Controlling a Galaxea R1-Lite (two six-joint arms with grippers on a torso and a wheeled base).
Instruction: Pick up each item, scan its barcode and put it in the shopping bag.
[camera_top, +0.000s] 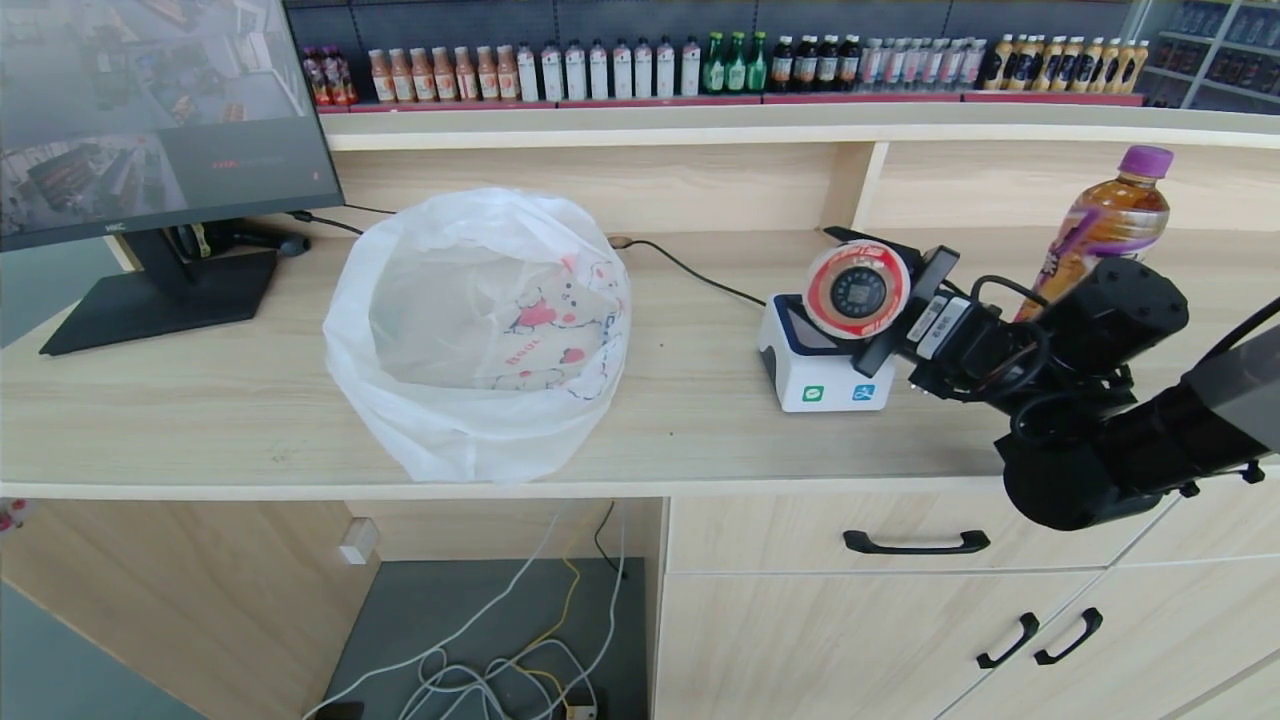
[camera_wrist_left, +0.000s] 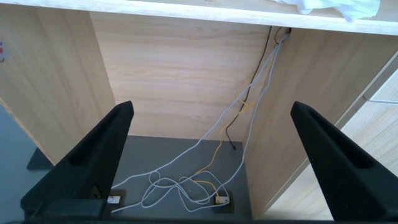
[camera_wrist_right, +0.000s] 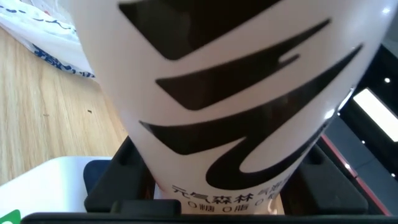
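**Now over the scanner: striped container in the right jaws**

The right jaws pinch a white container with black stripes (camera_top: 857, 290), one jaw on each side of it. They hold it lying sideways just above the white scanner (camera_top: 825, 380) on the table (camera_top: 200, 410). Its round, red-ringed end faces the head camera. I cannot tell whether it touches the scanner.

The shopping bag (camera_top: 480, 330) stands with its mouth open upward at 9 o'clock from the scanner, near it but apart. A brown bottle with a purple cap (camera_top: 1110, 225) stands upright at 2 o'clock from the scanner, behind the right arm. A monitor (camera_top: 150, 110) sits at 10 o'clock from the bag.

The left jaws are spread wide below the table's edge, above loose cables (camera_wrist_left: 180, 186) on the floor.
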